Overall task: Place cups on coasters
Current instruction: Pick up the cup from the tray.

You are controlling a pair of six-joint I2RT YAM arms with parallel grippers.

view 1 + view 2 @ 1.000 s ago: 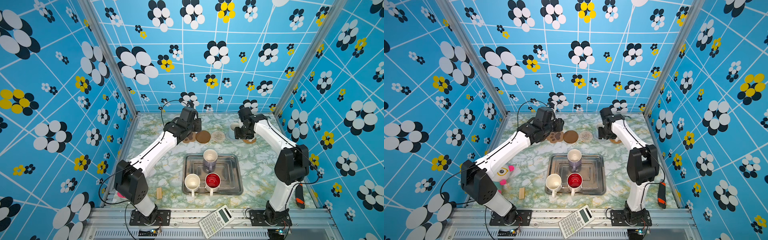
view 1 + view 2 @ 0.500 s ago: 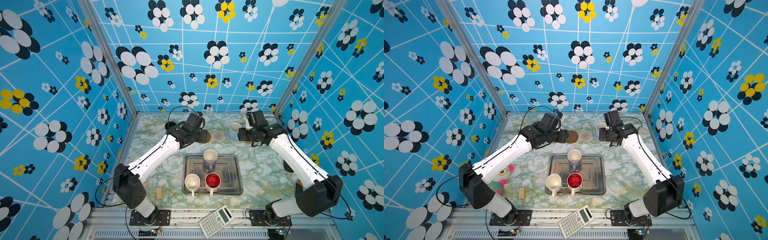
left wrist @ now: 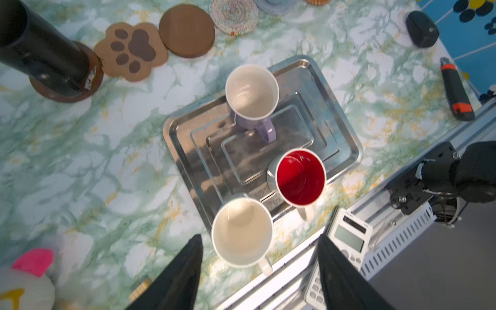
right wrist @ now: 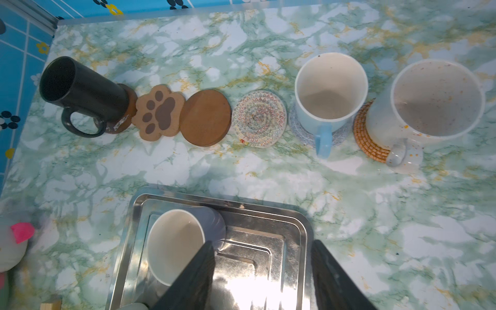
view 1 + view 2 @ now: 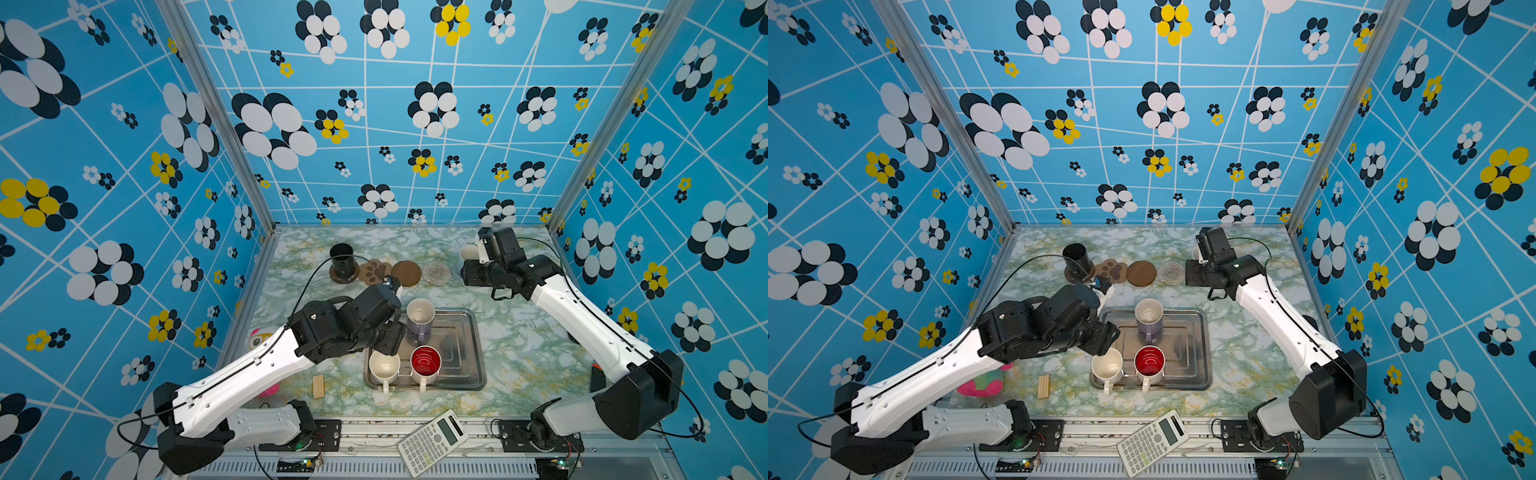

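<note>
The left gripper (image 3: pixel 259 236) hangs with its jaws spread and nothing between them, poised over the white mug (image 3: pixel 241 230). That mug stands directly ahead of its fingertips at a corner of the metal tray (image 3: pixel 346 139); from this angle I cannot tell whether its base sits wholly inside the rim. The open stance over the mug reads as lining up for the next pick. Beyond it from the gripper stand the red-lined mug (image 3: pixel 300 177) and then the lavender mug (image 3: pixel 252 91), both upright on the tray, probably gathered there as a supply. The right gripper (image 4: pixel 263 243) is likewise parted and empty, above the tray with the lavender mug beside one finger. Farther ahead of it, in a line, the black mug (image 4: pixel 80 88) stands on a brown disc (image 4: pixel 119 126) at one end. At the other end are the light blue mug (image 4: pixel 331 88) on the grey-blue crocheted mat (image 4: pixel 298 126) and the speckled cream mug (image 4: pixel 437 99) on the rattan round (image 4: pixel 362 134). Between them the paw-print coaster (image 4: pixel 159 115), second brown disc (image 4: pixel 205 118) and cream crocheted round (image 4: pixel 259 119) lie bare and close-packed. So three cups are home and three wait, and each will likely need a straight descent.
</note>
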